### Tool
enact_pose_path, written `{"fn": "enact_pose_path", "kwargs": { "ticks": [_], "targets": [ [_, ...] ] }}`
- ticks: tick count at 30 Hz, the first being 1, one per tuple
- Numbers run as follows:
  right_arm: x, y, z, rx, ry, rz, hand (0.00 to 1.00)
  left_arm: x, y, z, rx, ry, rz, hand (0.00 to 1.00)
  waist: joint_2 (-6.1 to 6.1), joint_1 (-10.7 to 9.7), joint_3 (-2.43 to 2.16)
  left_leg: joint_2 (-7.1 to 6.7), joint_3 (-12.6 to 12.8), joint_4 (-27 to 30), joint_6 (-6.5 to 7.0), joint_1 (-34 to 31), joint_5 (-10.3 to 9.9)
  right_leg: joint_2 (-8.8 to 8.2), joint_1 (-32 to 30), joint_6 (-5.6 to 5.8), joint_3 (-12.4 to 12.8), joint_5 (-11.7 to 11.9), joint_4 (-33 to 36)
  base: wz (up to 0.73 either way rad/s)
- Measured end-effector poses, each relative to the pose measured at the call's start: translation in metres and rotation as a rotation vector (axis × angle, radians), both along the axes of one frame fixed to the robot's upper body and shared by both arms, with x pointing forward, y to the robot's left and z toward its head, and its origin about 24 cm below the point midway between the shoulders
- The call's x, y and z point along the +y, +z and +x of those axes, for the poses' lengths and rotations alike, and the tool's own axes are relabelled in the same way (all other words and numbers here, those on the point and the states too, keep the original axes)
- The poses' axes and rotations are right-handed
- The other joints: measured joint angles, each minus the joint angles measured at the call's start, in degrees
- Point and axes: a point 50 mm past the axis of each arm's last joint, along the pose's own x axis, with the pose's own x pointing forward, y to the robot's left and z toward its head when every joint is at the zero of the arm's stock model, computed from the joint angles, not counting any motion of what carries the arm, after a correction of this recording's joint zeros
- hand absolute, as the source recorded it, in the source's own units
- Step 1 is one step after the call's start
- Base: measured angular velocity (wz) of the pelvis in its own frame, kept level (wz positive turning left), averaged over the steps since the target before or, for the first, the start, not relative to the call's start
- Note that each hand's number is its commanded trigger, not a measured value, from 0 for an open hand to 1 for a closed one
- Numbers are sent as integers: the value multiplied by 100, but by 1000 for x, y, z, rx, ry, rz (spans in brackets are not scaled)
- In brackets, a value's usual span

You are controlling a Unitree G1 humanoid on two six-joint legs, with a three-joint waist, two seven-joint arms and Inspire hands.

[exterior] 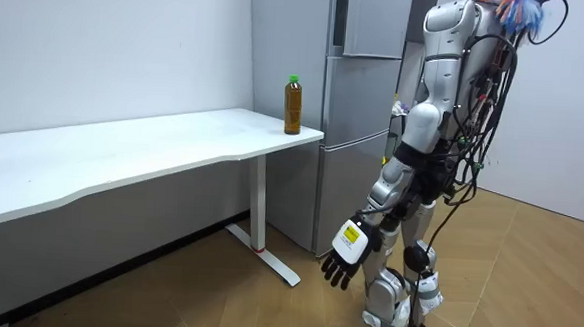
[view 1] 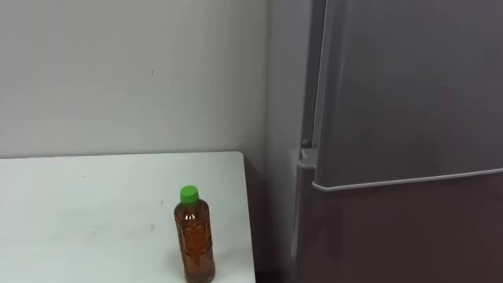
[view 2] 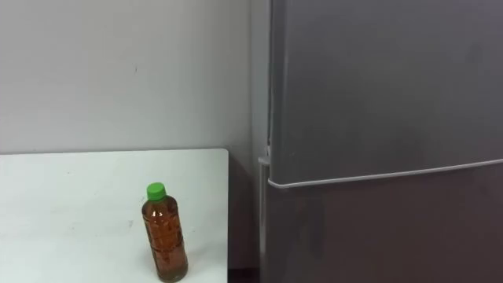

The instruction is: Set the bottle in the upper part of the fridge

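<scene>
Left hand [exterior: 348, 249]: hangs low beside the robot's leg, fingers loose and apart, holding nothing.
Stance: the robot stands upright on the floor [exterior: 525, 296], facing the fridge [exterior: 360, 107], with the table's end just to its left.
Bottle [view 1: 194, 236]: stands on the table [view 1: 94, 204], close to the right edge, the one next to the fridge, and well off the far edge by the wall [view 1: 134, 71].
Bottle axis: upright, long axis vertical, green cap [view 1: 189, 194] pointing up, amber liquid filling the body.
Upper door [view 1: 409, 86]: slightly ajar, but the lower door beneath the seam is shut.
Step in hand: I judge this the very start, with the bottle not yet grasped and the fridge's upper door only slightly ajar.
Next move: probably a reach to the table's right edge, fingers closing round the bottle's body while it is kept vertical. The upper door must be pulled open before the bottle can go in.
</scene>
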Motion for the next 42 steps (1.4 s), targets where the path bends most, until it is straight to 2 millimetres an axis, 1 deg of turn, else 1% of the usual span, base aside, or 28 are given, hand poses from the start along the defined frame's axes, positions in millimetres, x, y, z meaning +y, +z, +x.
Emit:
{"fn": "enact_pose_path", "kwargs": {
  "ticks": [4,7,9,16,27,31,33,35,38,40,42],
  "targets": [
    [0,0,-1,-2,1,-5,0,0,0,-1,0,3,2,0,9,6,0,2,12,-7,0,12,0,-1,-4,0,8,0,9,0],
    [0,0,-2,-1,-7,-3,0,1,0,-6,9,14,10,0,5,0,-2,1,13,-12,0,18,0,-3,-1,0,2,0,12,0],
    [0,0,-2,1,-6,-2,0,1,1,-5,5,15,13,0,-1,-6,-3,1,13,-10,0,16,0,-3,-3,0,4,0,12,0],
    [0,0,-2,14,-8,3,0,3,1,-15,32,35,35,0,-9,8,-7,1,14,-12,0,17,0,-2,-2,0,6,1,5,0],
    [1,-1,-1,22,-15,17,0,8,2,-19,38,98,49,0,-32,13,-16,0,10,-19,2,15,-1,-5,-4,1,-10,0,2,0],
    [-1,-1,-3,22,-38,22,0,12,3,-19,12,203,51,0,-16,13,-21,0,11,0,8,15,-6,-7,-2,1,-4,0,5,0],
    [-2,0,-2,21,-37,20,0,12,3,-19,-1,252,53,0,24,23,-31,0,10,10,11,12,-15,-7,-1,2,-6,1,6,0],
    [-3,0,-3,25,-37,19,0,13,3,-20,-15,312,54,0,40,20,-27,-1,10,12,13,18,-17,-7,11,4,-7,2,5,0],
    [-4,0,-3,31,-37,18,0,16,4,-15,-61,426,57,0,78,24,-23,0,10,11,13,23,-17,-9,15,4,-12,2,10,0],
    [-6,1,-3,30,-39,13,0,18,5,-10,-101,511,63,0,124,27,-22,-1,9,12,13,22,-17,-9,15,5,-8,4,12,0],
    [-7,1,-3,27,-39,9,0,22,6,-4,-139,542,71,0,149,26,-21,0,9,12,13,21,-17,-8,15,6,-9,4,14,0]
  ]
}}
